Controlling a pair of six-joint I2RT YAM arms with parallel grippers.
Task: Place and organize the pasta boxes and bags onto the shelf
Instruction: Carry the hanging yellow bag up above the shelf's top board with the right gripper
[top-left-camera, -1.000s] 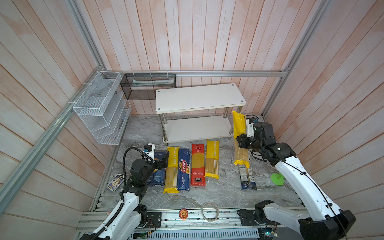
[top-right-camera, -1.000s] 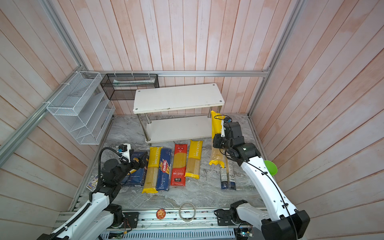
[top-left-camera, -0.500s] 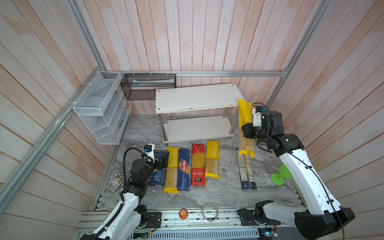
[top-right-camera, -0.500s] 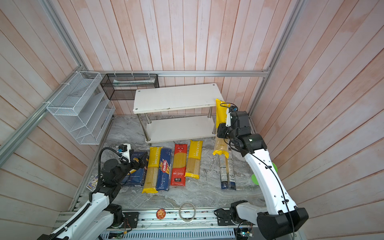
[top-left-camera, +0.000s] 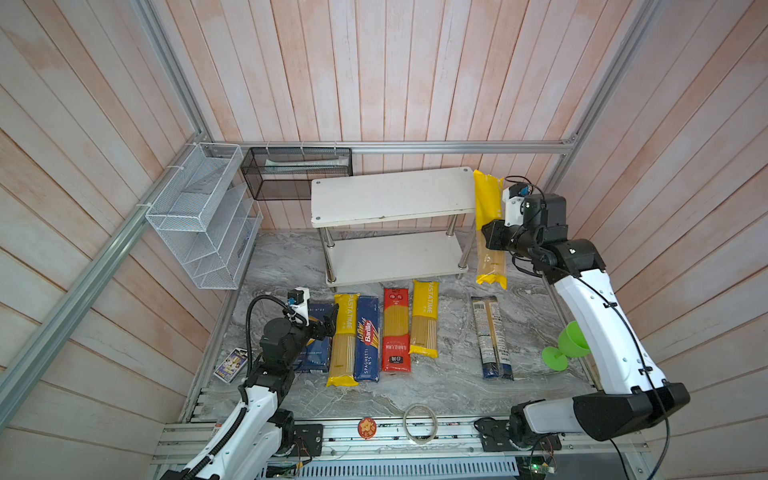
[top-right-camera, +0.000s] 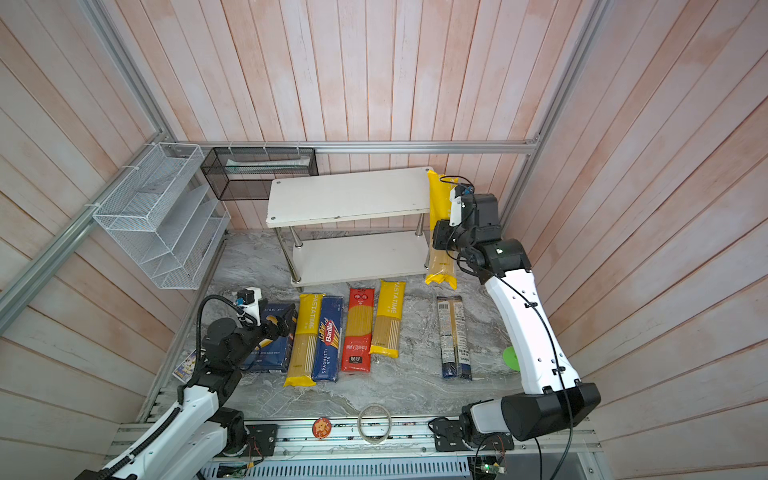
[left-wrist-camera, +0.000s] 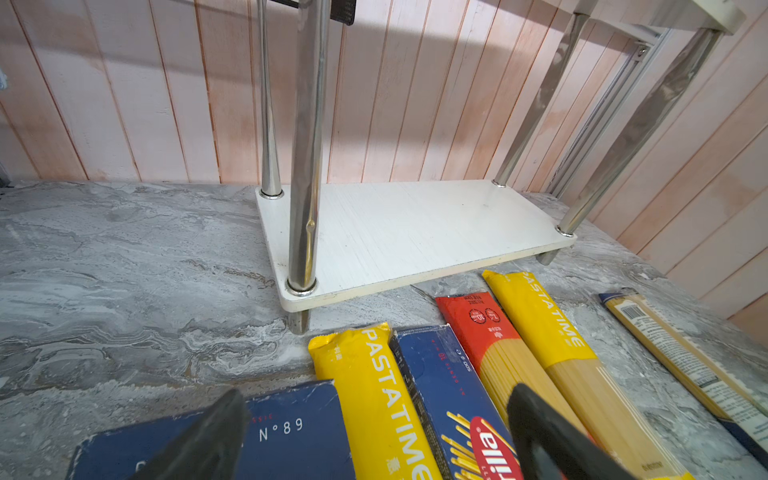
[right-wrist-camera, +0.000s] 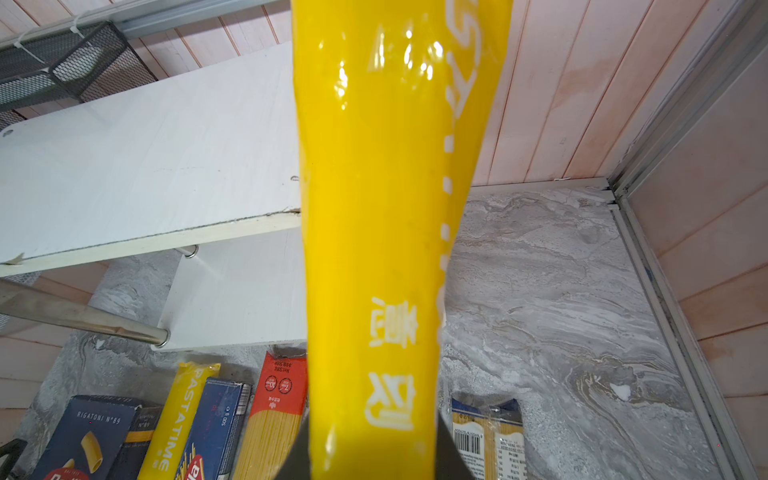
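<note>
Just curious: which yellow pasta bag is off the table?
The yellow bag in the right pincer, beside the shelf; the other two lie flat.

We read "RIGATONI N°89" on the wide dark blue cardboard box (right-wrist-camera: 87, 436). "Barilla" and "SPAGHETTI N°5" stand on the long narrow dark blue cardboard box (top-left-camera: 368, 338). "PASTATIME" runs along the yellow plastic bag (top-left-camera: 344, 338) beside it and along the second yellow plastic bag (top-left-camera: 424, 322). White Chinese characters mark the raised yellow plastic bag (right-wrist-camera: 374, 208).

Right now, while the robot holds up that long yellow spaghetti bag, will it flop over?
Probably not: the yellow bag looks straight end to end, though the right gripper pinches only its middle, so the strands likely keep it stiff. Its shiny film shows glare in the right wrist view, so it might slip.
</note>
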